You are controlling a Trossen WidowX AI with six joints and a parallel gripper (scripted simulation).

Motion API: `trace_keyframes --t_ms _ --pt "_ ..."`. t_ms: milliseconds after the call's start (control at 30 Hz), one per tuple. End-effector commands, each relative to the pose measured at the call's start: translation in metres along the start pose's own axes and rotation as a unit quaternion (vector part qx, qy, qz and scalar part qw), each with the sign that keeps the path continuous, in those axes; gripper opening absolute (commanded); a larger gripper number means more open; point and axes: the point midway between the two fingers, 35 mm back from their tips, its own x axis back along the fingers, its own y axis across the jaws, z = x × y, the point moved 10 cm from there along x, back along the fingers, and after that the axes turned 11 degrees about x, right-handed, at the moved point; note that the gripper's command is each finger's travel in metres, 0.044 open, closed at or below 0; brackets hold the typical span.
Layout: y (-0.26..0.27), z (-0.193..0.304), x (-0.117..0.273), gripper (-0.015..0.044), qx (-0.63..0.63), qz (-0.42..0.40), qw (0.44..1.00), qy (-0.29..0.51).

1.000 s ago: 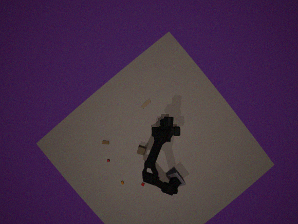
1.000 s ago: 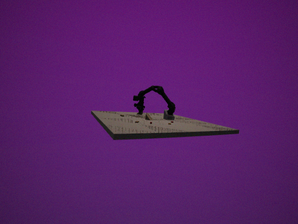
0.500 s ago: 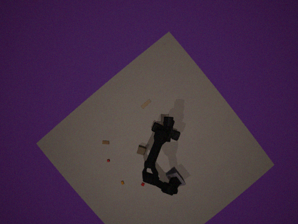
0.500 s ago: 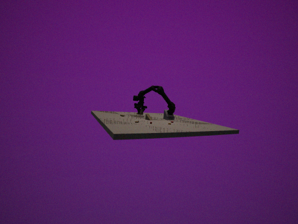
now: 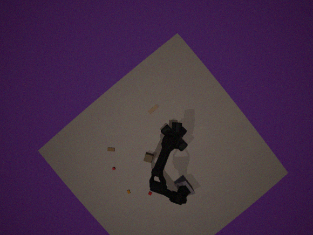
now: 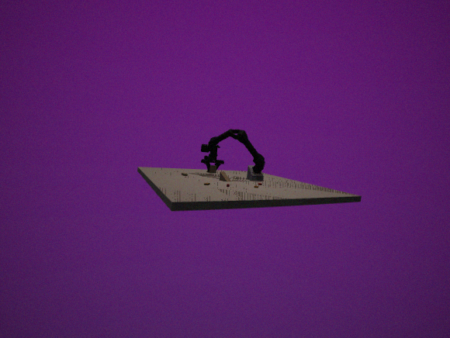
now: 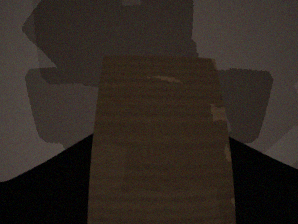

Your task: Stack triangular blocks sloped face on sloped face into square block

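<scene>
Blocks: one (image 6: 212,169) (image 7: 160,145) clamped in the single hand (image 6: 212,169) (image 7: 157,137), its fingers partly apart; others (image 5: 148,157) (image 6: 224,177) on the worktop (image 5: 205,108) (image 6: 271,194), beside two red cubes, one orange piece

Top view: high overhead, facing down, table (image 5: 216,113) (image 6: 271,195) cut off at bottom. Exterior: well back, just above table height, facing across it; both share table and arm (image 5: 163,159) (image 6: 250,147). Wrist: close in, facing down over a block (image 7: 160,140).
</scene>
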Motion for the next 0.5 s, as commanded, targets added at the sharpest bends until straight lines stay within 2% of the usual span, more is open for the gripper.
trace_keyframes --t_ms 0,467 --pt "0.0003 -0.0001 0.0003 0.0 -0.057 0.0 0.998 -0.001" --pt "0.0007 -0.0002 0.0003 0.0 -0.225 0.0 0.974 -0.002"
